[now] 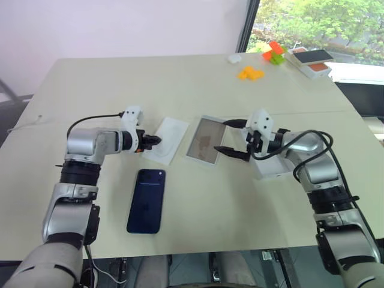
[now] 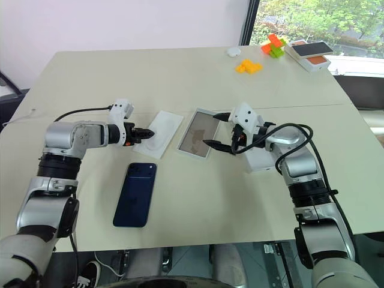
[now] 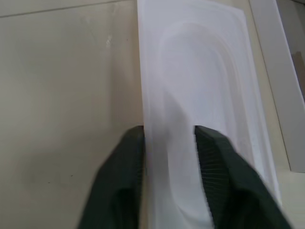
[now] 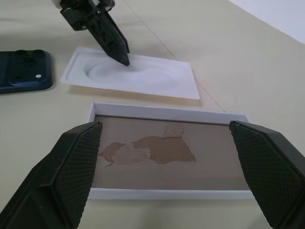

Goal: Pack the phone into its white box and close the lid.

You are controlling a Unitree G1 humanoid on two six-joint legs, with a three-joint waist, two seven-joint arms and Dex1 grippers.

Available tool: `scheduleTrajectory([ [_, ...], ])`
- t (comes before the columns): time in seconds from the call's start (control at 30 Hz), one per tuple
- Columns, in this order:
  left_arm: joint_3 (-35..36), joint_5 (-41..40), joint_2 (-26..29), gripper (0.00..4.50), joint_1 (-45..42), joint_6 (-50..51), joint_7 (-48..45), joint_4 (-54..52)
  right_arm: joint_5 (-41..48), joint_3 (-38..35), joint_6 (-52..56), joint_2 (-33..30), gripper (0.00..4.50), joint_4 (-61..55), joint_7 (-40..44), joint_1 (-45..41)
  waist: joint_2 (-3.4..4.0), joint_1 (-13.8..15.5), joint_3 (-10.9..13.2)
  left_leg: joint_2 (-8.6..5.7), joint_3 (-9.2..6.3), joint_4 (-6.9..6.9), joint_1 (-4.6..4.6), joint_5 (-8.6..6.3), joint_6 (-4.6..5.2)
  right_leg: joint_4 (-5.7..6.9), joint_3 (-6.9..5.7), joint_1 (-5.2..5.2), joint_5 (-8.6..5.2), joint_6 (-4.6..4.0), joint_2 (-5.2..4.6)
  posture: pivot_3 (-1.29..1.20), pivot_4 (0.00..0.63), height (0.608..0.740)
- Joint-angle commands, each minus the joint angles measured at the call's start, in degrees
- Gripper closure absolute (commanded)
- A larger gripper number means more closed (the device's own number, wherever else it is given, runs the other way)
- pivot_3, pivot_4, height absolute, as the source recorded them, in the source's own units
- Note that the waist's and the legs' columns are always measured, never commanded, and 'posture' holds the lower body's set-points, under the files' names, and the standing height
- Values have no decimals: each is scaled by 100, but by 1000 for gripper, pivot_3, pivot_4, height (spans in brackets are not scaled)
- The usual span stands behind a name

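Nearest, flat on the pale bench (image 1: 198, 78) by its near edge: dark navy glossy slab of a phone (image 1: 146, 200), camera cluster at the far end, untouched. Just beyond, thin white moulded tray (image 1: 170, 138) with a rounded recess; right of that, close beside it, shallow white rimmed cover (image 1: 204, 140) lying open side up, its inside brown and torn-looking.

Likely stiff, dense for its size and slick on both faces, so best pinched across the long edges near the middle, lowered level into the recess, never dropped. Probably feather-light and springy, that tray, and apt to slide or tip under a push.

Left gripper (image 1: 155, 140) angled down from the left, narrowed almost to closed, tips astride the tray's left rim; pinching or merely pressing, cannot tell. Right gripper (image 1: 221, 136) reaching in from the right, nearly level, spread wide over the cover's right side, holding nothing.
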Motion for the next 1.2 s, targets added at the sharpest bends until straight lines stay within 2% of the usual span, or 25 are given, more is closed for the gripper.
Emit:
scheduleTrajectory([
  [0.03, -37, 30, -38, 4458, 105, 86, -34, -45, 103, -109, 0, 11, 0, -338, -35, -55, 1, 9, -1, 0, 0, 1, 0, 0, 0, 0, 0, 1, 0, 0, 0, 0, 150, 740],
  [0.27, 215, 15, -95, 4458, 175, 105, 188, -178, 99, -102, 12, 14, 0, -311, -28, -64, 1, 1, -1, 0, -4, 9, 1, -5, 9, 1, -1, 6, 3, -1, 0, 0, 150, 740],
  [0.57, 1797, -792, -529, 4458, -6, 724, 819, -812, 54, -83, -72, 9, 0, -228, -14, -18, -1, -11, 0, 2, -3, 6, 0, -5, 9, 1, -1, 3, 3, -1, 0, 0, 150, 740],
  [0.73, 1893, -823, -628, 4458, 12, 755, 1028, -928, 46, -62, -95, 28, 0, -188, 6, -51, -2, -8, 1, 2, -2, 3, 0, 1, -1, 0, 0, 1, 3, 0, 0, 0, 150, 740],
  [0.93, 2413, -1271, -967, 4458, -139, 1001, 1251, -1027, 46, -66, -109, 17, 0, -199, 7, -16, -3, -6, 1, 2, -1, 4, 0, 2, -4, 0, 0, 1, 3, -1, 0, 0, 150, 740],
  [1.2, 2390, -1485, -1092, 4458, -440, 864, 1126, -663, 23, -94, -110, -35, 0, -230, -13, 23, -5, -14, 3, 1, 0, 2, 0, 7, -13, -1, 0, 1, 3, 0, 0, 0, 150, 740],
])
